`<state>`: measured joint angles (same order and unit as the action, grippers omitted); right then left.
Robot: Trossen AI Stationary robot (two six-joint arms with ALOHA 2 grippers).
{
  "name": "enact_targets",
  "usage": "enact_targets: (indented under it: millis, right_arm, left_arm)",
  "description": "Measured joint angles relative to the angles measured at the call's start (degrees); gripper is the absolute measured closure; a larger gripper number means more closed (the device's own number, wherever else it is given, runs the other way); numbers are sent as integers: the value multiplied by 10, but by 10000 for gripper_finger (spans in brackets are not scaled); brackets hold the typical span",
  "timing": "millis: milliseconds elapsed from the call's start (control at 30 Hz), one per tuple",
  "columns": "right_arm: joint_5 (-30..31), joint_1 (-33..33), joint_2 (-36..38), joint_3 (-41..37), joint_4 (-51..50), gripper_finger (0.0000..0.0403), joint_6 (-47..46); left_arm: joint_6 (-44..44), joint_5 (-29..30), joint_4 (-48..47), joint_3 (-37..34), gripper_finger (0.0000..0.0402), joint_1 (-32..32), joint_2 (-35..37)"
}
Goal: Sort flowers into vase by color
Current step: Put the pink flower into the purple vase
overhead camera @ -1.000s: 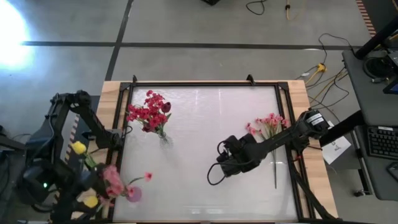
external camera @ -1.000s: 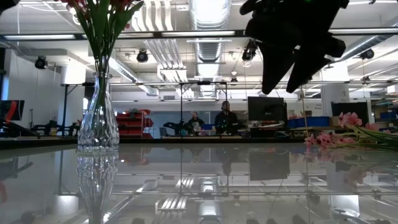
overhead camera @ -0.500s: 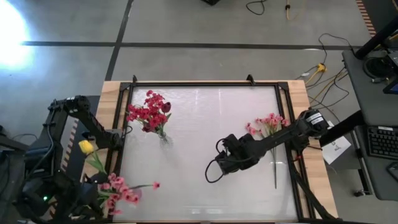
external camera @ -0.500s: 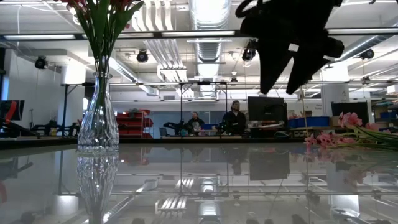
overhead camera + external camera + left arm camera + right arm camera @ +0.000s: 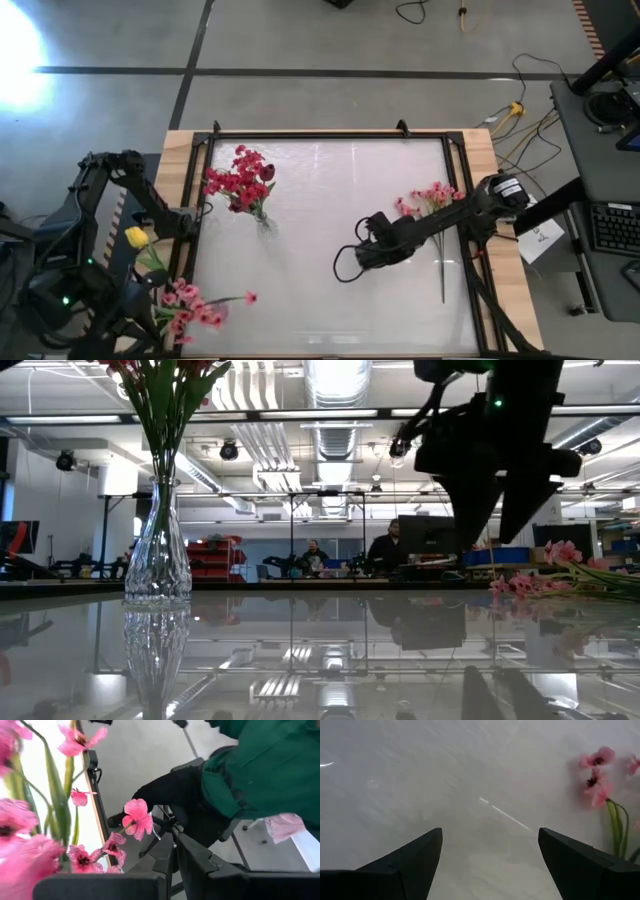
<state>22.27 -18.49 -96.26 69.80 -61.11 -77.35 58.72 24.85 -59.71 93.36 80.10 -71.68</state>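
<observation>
A clear glass vase (image 5: 157,550) stands at the table's far left with red flowers (image 5: 238,180) in it. A pink spray (image 5: 428,200) lies flat on the table's right side, its stem pointing to the near edge. My right gripper (image 5: 490,832) hangs open above the table's middle, left of that spray. At the near left corner stands a bunch of pink blossoms (image 5: 190,305) with a yellow tulip (image 5: 135,237) beside it. My left gripper (image 5: 173,837) is shut right next to these pink blossoms (image 5: 137,817). No stem shows between its fingers. My left gripper has its fingers (image 5: 187,850) shut together beside the pink bunch. The leaves and stems (image 5: 60,810) stand off to one side of them. I cannot tell whether the gripper touches the flowers.
A black frame (image 5: 200,230) rims the glass tabletop. A person in a green top (image 5: 270,765) and a black chair are beyond the table's near side. Bare glass lies between the vase and the pink spray.
My left gripper has shut, and the pink bunch by it has shifted toward the near edge and spread out. My right gripper has turned, come down, and moved a little toward the table's right.
</observation>
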Motion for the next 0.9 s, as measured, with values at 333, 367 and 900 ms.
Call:
enact_targets:
  millis: [333,367,900]
  right_arm:
    - [-17,38,130,-127,3,81,-56]
    - [-19,44,146,-144,4,81,-61]
    - [-104,307,217,-286,41,121,83]
  left_arm:
    - [-153,138,2,1,391,1,70]
    - [-163,157,2,1,391,1,73]
    - [-244,180,-4,-28,401,-126,76]
